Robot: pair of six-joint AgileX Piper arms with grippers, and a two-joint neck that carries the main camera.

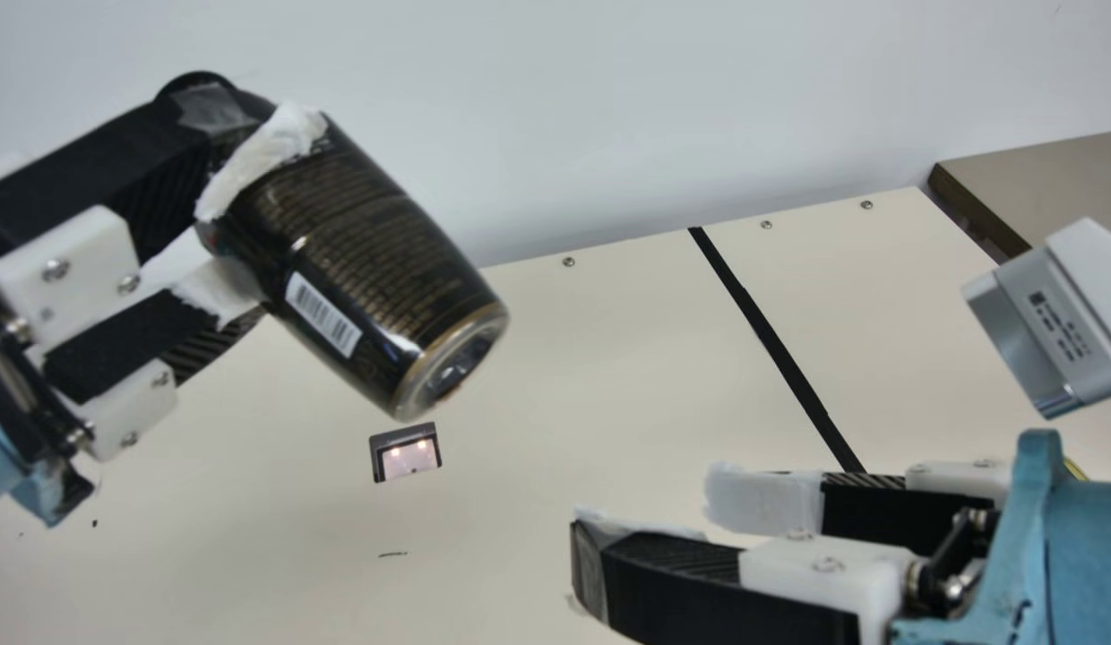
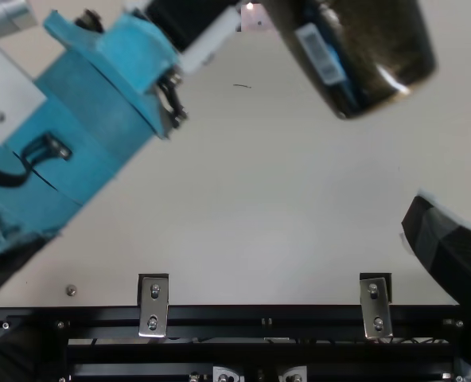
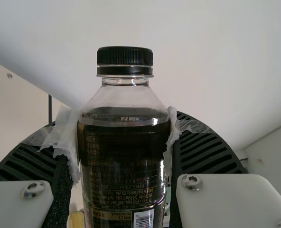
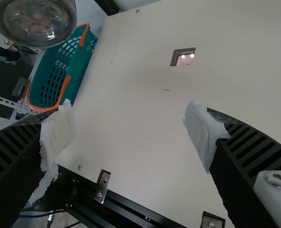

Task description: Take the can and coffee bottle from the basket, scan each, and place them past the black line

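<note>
Rising behind your cream counter (image 1: 564,403), a pale grey wall (image 1: 609,107) bordered the surface, which a black line (image 1: 772,349) crossed. You had a teal basket (image 4: 79,66) with orange handles beside the counter. Your right gripper (image 1: 676,533) stood empty, fingers apart; your left gripper (image 1: 237,219) clasped the coffee bottle (image 1: 367,260), tilted base-down above the counter near a lit scanner window (image 1: 409,459). Fine gold print covered its dark label (image 3: 124,175), alongside a white barcode (image 1: 322,313).

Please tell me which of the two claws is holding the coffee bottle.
The left claw, at the main view's left: its fingers grip the coffee bottle, while those of the right claw stand apart with nothing between them.
</note>
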